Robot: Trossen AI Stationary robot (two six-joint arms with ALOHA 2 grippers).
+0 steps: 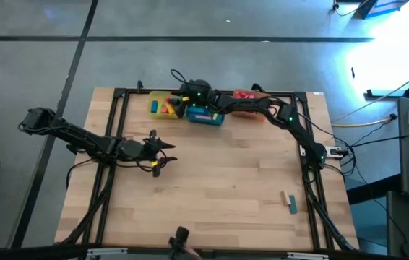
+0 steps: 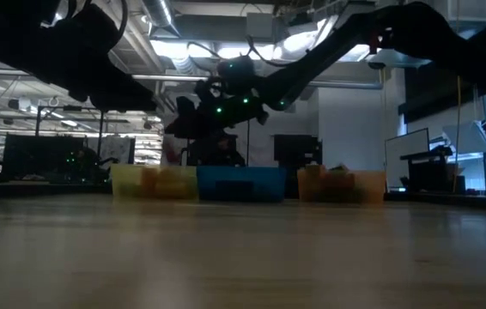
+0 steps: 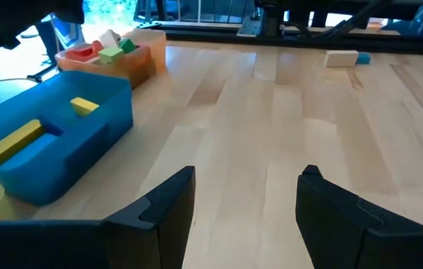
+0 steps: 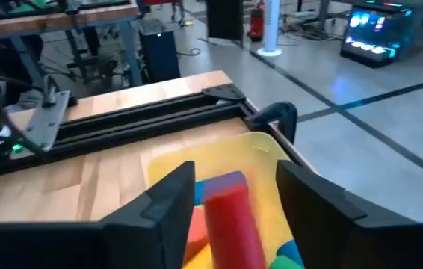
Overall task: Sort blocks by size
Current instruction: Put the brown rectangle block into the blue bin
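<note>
- Between the right gripper's (image 4: pixel 226 213) two dark fingers, closest to its wrist camera, a red cylinder block (image 4: pixel 232 224) stands on end; the fingers stand a little apart from its sides, and whether they still touch it cannot be told.
- Beneath that gripper sits the yellow tray (image 4: pixel 260 153), with blue, orange and green blocks showing around the red one.
- From above, the right gripper (image 1: pixel 187 100) hangs over the yellow tray (image 1: pixel 155 97) at the table's far edge, next to the teal tray (image 1: pixel 204 118) and the orange tray (image 1: pixel 246 108).
- Yellow blocks (image 3: pixel 10 142) lie in the teal tray (image 3: pixel 84 138); red and green ones fill the orange tray (image 3: pixel 140 63).
- Left gripper (image 3: pixel 245 198) hovers over bare wood at the table's left-middle, jaws spread wide, holding nothing.
- Near the table's right front edge lie a tan block (image 1: pixel 283 196) and a teal block (image 1: pixel 292 205), just beside each other.
</note>
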